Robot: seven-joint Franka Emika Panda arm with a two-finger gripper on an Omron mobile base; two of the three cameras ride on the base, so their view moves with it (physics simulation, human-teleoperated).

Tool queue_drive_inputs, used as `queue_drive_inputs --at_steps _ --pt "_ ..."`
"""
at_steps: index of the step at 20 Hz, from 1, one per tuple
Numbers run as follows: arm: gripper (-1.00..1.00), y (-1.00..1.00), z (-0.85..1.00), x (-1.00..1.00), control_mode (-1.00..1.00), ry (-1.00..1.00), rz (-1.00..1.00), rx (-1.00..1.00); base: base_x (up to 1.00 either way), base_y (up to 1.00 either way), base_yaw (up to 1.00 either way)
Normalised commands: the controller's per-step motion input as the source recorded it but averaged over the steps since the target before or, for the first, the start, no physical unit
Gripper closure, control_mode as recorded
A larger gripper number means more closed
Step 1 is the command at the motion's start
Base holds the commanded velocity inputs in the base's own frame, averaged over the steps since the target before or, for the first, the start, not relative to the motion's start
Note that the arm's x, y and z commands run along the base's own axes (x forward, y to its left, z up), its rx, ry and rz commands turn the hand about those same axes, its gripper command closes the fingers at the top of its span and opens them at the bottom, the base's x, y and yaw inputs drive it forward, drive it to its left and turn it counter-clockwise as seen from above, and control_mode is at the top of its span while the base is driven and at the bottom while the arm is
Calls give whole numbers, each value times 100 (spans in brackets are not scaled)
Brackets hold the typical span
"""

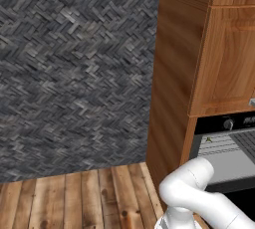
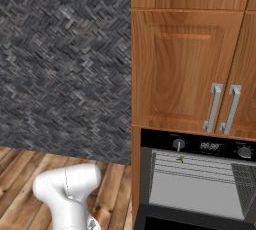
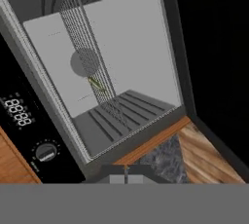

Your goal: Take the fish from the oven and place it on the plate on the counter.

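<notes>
Olive-green and slim, the fish (image 2: 180, 159) lies on the upper wire rack (image 2: 200, 166) inside the oven (image 2: 195, 184), toward the left end of that rack and near the top of the cavity. From the left base view the fish (image 1: 208, 139) appears as a small greenish speck just below the oven's black control panel (image 1: 234, 122). From the hand view, which is rolled to one side, the fish (image 3: 97, 84) shows as a thin yellowish-green sliver resting against the rack (image 3: 87, 57), in front of the pale grey back wall with its round fan disc (image 3: 85, 62).

Oven door (image 2: 165, 221): open, its dark edge showing along the bottom of the right base view. Control panel: round knobs (image 2: 178, 144) and a small digital display (image 2: 210, 146); in the hand view one knob (image 3: 44, 152) and the display (image 3: 19, 112) sit at lower left.

Tool (image 3: 126, 175): its two small grey tips stand together, closed on nothing, at the bottom of the hand view, outside the oven mouth and well apart from the fish.

Surroundings: wooden cabinet fronts (image 2: 175, 69) with silver bar handles (image 2: 215, 108) rise above the oven; a tall wooden side panel (image 1: 172, 83) borders it on the left. Beyond that panel stands a grey herringbone-patterned wall (image 1: 74, 73), and wooden floor planks (image 1: 74, 198) run along its foot. The white arm (image 1: 199, 198) rises at the bottom of both base views.
</notes>
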Motion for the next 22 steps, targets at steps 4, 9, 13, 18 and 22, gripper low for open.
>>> queue_drive_inputs --at_steps 4,9,13,18,22 --pt "100 0 100 -3 -100 -8 0 -1 0 0 0" --pt "100 6 100 12 -100 3 0 -3 0 0 0" --pt "100 16 91 38 -100 8 0 -4 0 0 0" --pt "100 23 60 56 -100 13 0 -3 0 0 0" --pt "100 30 -5 98 -100 20 2 0 0 0 0"
